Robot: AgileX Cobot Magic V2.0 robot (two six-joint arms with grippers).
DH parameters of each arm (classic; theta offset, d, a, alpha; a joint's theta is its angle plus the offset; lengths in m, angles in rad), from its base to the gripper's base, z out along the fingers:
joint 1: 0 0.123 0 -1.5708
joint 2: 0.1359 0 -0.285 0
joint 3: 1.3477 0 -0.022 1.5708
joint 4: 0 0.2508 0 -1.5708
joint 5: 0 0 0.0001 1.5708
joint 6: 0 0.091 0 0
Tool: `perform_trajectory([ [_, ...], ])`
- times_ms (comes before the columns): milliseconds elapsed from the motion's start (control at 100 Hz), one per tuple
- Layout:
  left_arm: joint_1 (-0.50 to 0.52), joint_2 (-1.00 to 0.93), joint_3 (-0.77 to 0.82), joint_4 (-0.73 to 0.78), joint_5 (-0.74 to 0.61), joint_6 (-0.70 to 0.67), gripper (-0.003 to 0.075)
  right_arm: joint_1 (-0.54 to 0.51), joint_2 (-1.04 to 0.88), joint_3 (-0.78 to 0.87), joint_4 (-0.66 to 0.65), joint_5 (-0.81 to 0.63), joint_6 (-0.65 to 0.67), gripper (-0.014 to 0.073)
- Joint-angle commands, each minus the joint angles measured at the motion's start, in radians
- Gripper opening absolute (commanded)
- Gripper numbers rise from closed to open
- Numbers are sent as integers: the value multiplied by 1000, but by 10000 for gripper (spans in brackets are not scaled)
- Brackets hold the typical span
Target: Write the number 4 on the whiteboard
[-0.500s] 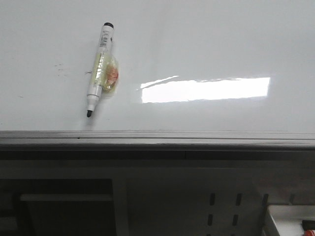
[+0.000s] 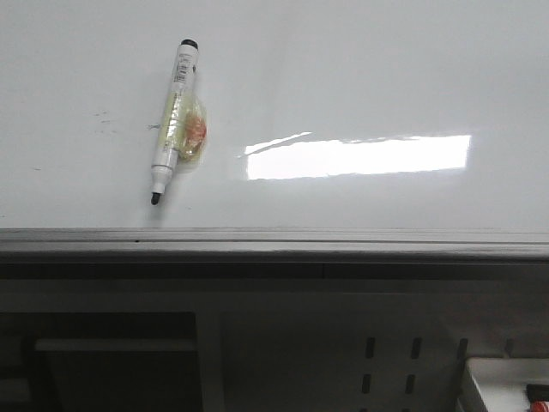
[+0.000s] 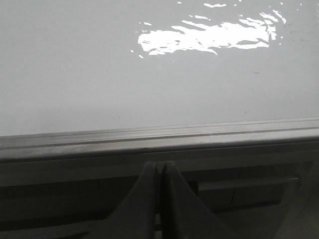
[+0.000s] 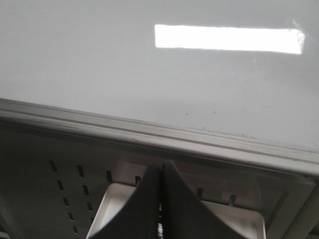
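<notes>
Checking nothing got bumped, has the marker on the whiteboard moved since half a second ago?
No. The marker lies at the same spot left of the glare patch on the whiteboard.

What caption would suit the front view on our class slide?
An uncapped marker lies on a whiteboard with no number drawn on it, beside a bright glare.

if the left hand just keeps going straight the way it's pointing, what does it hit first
Most likely the grey metal edge of the whiteboard. The left hand, fingers together, points at that edge from below and holds nothing. Depth is hard to judge.
</notes>
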Motion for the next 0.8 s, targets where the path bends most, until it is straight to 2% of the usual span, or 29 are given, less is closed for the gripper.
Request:
perform_trajectory([
  [0,2,-23,35,-18,-44,-11,-20,-7,-14,19,-17,-17,-1,-64],
  [510,2,-23,35,-2,-50,-9,-20,-7,-14,19,-21,-24,-1,-64],
  [600,2,-23,35,-133,-54,-9,-20,-7,-14,19,-21,-148,-1,-64],
  [700,2,-23,35,-468,-62,-9,-20,-7,-14,19,63,-363,-1,-64],
  [790,2,-23,35,-621,-100,-9,-20,-7,-14,19,131,-515,-1,-64],
])
